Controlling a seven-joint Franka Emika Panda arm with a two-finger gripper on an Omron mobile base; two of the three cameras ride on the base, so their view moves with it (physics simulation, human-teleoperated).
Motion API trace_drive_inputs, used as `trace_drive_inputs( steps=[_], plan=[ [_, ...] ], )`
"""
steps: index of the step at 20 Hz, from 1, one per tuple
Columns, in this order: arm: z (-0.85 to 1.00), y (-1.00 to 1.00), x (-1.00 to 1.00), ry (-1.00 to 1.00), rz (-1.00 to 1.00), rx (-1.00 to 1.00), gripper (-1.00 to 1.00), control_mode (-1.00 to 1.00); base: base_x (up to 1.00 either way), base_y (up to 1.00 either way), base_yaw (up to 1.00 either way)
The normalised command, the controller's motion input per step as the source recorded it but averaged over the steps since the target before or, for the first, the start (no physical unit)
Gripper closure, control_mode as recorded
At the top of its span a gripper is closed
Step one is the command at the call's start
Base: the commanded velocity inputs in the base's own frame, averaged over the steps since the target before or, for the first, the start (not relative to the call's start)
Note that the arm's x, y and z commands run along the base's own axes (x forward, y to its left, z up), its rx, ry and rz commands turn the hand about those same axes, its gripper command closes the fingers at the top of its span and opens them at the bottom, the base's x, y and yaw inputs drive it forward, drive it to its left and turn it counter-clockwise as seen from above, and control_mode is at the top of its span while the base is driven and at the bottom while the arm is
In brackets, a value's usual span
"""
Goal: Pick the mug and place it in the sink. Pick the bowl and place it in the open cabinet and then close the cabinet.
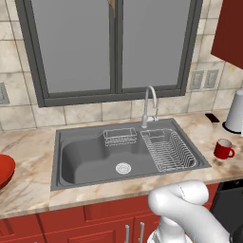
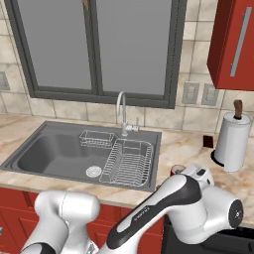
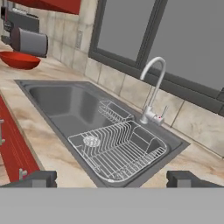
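Left base view: nothing of the task looks done yet. Mug [image 1: 223,149] stands upright on the tabletop [image 1: 28,175] right of the sink [image 1: 85,156], handle toward the right, well apart from the basin. Basin holds only a dish rack [image 1: 168,151] and a small wire basket [image 1: 120,136]; no mug inside. Bowl [image 1: 4,170] sits on the tabletop at the far left edge, cut off by the frame, well away from the sink on the other side.

Right base view: cabinet [image 2: 233,44] hangs upper right, its bar handle [image 2: 241,34] visible. I can't tell from here whether the door is open; no bowl seen in it. Only a sliver of the mug [image 2: 176,170] peeks out behind the arm's forearm, near the paper towel roll [image 2: 231,141].

Hand view: gripper [image 3: 117,179] fingertips [image 3: 38,178] are spread wide with nothing between them, looking toward the rack and faucet [image 3: 154,89]. The bowl [image 3: 19,59] shows at the upper left beside a toaster-like box [image 3: 29,41].

Judgement: at the very start. Gripper hangs empty to the right of the sink, facing it, not near the mug or the bowl. All steps are left: grab mug, drop in sink, grab bowl, shelve in cabinet, shut door. The mug is first, so the arm needs to move to it.
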Motion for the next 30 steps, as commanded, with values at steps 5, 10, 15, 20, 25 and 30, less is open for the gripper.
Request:
trace_drive_inputs(
  steps=[5, 10, 15, 20, 25, 30],
  plan=[
    [-0.26, -0.07, 0.08, 0.03, -0.01, 0.02, -1.00, -1.00, 0.00, 0.00, 0.00],
    [-0.20, -0.11, 0.06, 0.05, 0.00, 0.03, -1.00, -1.00, 0.00, 0.00, 0.00],
    [-0.29, -0.13, 0.24, 0.10, -0.02, 0.05, -1.00, -1.00, 0.00, 0.00, 0.00],
    [-0.23, -0.14, 0.21, 0.11, -0.01, 0.06, -1.00, -1.00, 0.00, 0.00, 0.00],
    [-0.15, -0.30, 0.14, 0.12, 0.00, 0.10, -1.00, -1.00, 0.00, 0.00, 0.00],
    [-0.15, -0.24, 0.28, 0.10, 0.00, 0.08, -1.00, -1.00, 0.00, 0.00, 0.00]
  ],
)
